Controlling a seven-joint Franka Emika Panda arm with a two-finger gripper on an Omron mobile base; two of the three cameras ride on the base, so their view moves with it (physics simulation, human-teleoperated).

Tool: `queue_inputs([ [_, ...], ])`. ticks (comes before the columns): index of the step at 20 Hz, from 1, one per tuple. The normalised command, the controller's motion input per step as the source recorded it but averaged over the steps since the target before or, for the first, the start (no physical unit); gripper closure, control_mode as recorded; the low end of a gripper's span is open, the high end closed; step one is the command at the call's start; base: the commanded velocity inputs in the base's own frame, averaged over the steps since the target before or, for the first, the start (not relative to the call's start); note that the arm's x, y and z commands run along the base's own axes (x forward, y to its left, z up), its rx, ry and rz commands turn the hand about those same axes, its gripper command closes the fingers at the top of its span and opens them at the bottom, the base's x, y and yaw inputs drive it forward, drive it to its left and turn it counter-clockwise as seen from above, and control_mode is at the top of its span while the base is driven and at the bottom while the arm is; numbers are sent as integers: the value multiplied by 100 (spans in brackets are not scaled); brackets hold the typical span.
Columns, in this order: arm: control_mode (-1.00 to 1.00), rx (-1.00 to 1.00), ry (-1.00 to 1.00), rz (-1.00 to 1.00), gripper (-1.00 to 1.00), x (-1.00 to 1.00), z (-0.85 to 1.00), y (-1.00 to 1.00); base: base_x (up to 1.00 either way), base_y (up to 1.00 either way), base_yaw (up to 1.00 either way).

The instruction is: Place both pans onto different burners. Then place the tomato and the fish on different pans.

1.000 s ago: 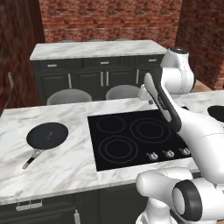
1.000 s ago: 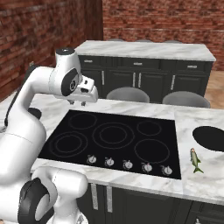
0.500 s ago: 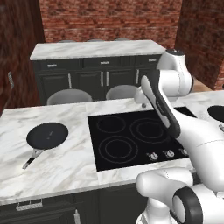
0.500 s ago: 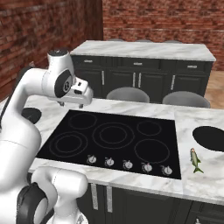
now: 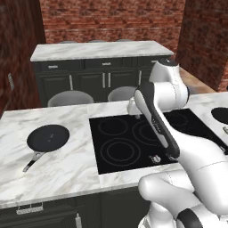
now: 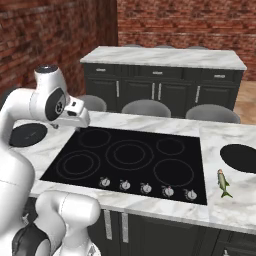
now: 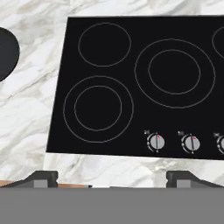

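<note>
This is a home kitchen. A black glass cooktop (image 6: 131, 161) with ring burners (image 7: 98, 108) and silver knobs (image 7: 157, 141) sits in a white marble worktop (image 5: 58, 169). Beyond the cooktop stand grey stools (image 6: 146, 108), dark cabinets (image 6: 160, 90) and a red brick wall (image 5: 111, 20).

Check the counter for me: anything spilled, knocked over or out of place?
Nothing stands out. Both pans sit flat on the marble, the fish lies beside the right one, and the cooktop is bare.
</note>
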Motion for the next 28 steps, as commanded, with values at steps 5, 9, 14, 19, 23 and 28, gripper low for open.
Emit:
queue_inputs([
  [5, -100, 0, 0, 0, -100, -12, -19, 60, 0, 0, 0],
  [9, -100, 0, 0, 0, -100, -8, -19, 73, 0, 0, 0],
  [14, -100, 1, 0, 0, -100, -1, -16, 75, 0, 0, 0],
  [19, -100, 4, 0, 0, -100, 0, -22, 74, 0, 0, 0],
  [23, -100, 6, 0, 0, -100, 0, -29, 67, 0, 0, 0],
  [28, -100, 4, 0, -1, -100, 0, -30, 61, 0, 0, 0],
])
